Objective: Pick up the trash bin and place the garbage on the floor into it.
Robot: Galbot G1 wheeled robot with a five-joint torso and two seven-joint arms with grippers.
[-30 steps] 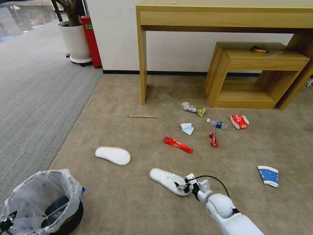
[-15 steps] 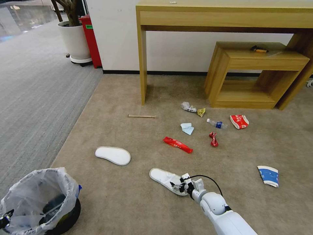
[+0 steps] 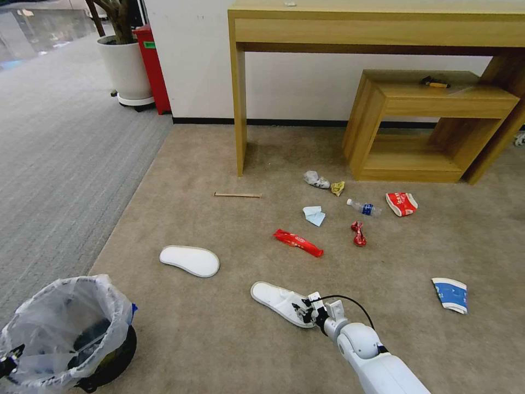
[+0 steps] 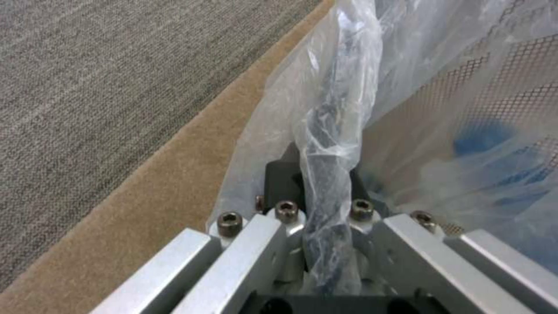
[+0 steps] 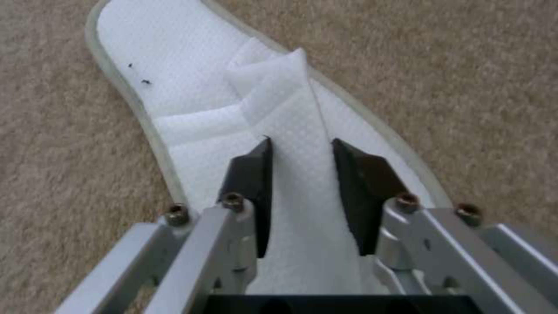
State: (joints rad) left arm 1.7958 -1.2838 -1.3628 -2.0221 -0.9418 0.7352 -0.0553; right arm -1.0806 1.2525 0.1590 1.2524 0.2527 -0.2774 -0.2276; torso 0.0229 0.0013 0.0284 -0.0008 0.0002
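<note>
The trash bin (image 3: 65, 334), black with a crinkled clear bag, sits tilted at the lower left on the floor (image 3: 219, 339). My left gripper (image 3: 8, 364) (image 4: 322, 183) is shut on its bag-covered rim. My right gripper (image 3: 303, 313) (image 5: 299, 174) is down on the near white slipper (image 3: 276, 300) (image 5: 192, 109), with its black fingers (image 5: 250, 183) pinching the strap into a ridge. Garbage lies beyond: a second slipper (image 3: 190, 260), red wrapper (image 3: 298, 242), crushed red can (image 3: 359, 233), tissue (image 3: 314, 215), bottle (image 3: 364, 208), carton (image 3: 401, 203), paper cup (image 3: 450, 294) and stick (image 3: 237, 195).
A tall wooden table (image 3: 377, 27) and a low wooden shelf (image 3: 432, 126) stand against the far wall. Crumpled litter (image 3: 317, 179) lies near the shelf. A potted plant (image 3: 124, 68) and a red bin (image 3: 152, 65) stand at the back left. Grey ribbed carpet (image 3: 54, 153) borders the left.
The trash bin has shifted slightly left and tilted more in my left gripper. My right gripper has edged a little along the slipper's strap.
</note>
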